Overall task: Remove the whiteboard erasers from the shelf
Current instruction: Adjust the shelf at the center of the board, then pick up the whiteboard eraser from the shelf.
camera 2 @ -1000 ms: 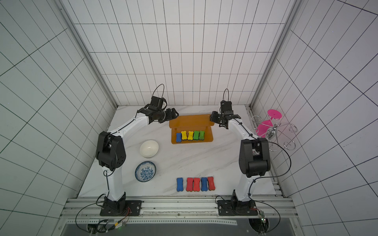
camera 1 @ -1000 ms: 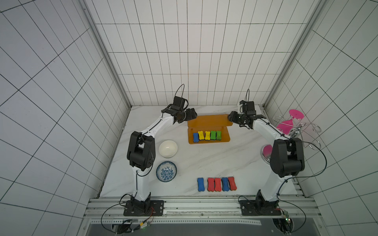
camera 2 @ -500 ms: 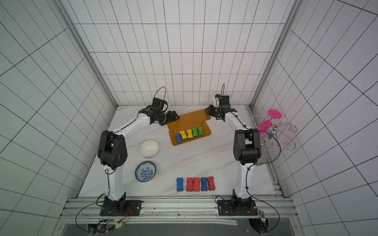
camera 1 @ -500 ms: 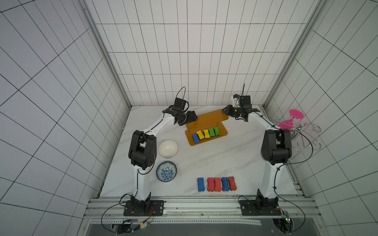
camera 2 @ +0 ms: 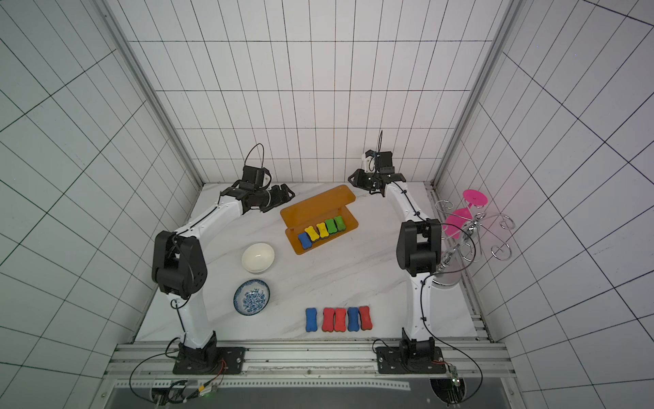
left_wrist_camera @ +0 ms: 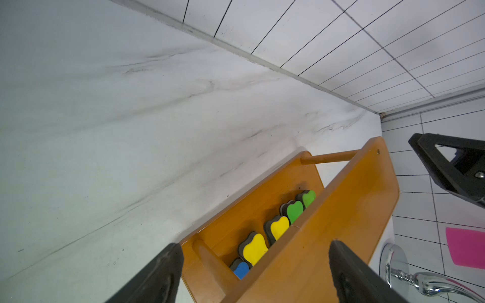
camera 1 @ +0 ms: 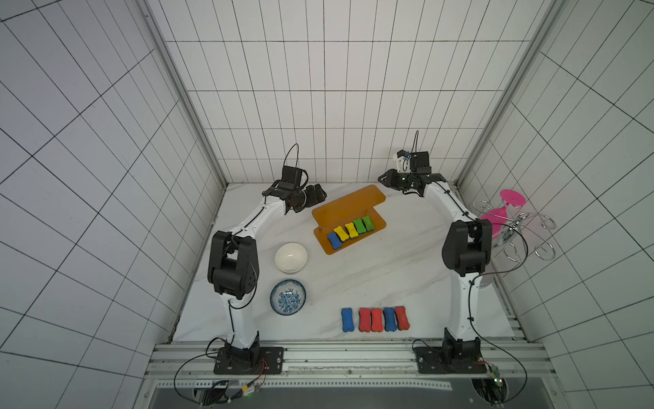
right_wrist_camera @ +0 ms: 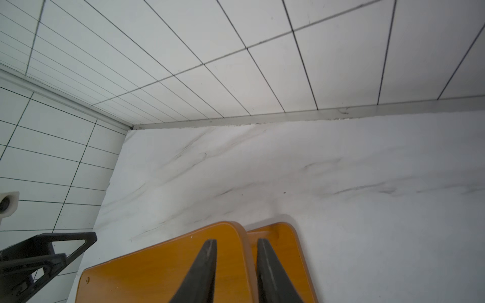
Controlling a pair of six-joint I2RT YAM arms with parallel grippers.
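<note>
Here, shelf (camera 1: 348, 207) between wide-open left hand (camera 1: 320, 194) and narrowly parted right hand (camera 1: 381, 179), both empty.

The left arm (camera 1: 249, 221) and right arm (camera 1: 442, 203) have glossy white shells on their long links and bulky matte-black housings (camera 1: 231, 263) at the joints. Each rises from a flat black base plate (camera 1: 247, 361). Thin black cables (camera 1: 293, 155) arc over the wrists and trail from the bases, and a red wire (camera 1: 262, 370) shows at the left base. The left gripper (camera 1: 320, 193) and right gripper (camera 1: 384, 179) are black, with tapered wedge fingers (right_wrist_camera: 204, 270). A silver screw (left_wrist_camera: 479, 175) sits in the right one's hollow triangular frame. A white bracket (camera 1: 401, 161) tops the right wrist.
</note>
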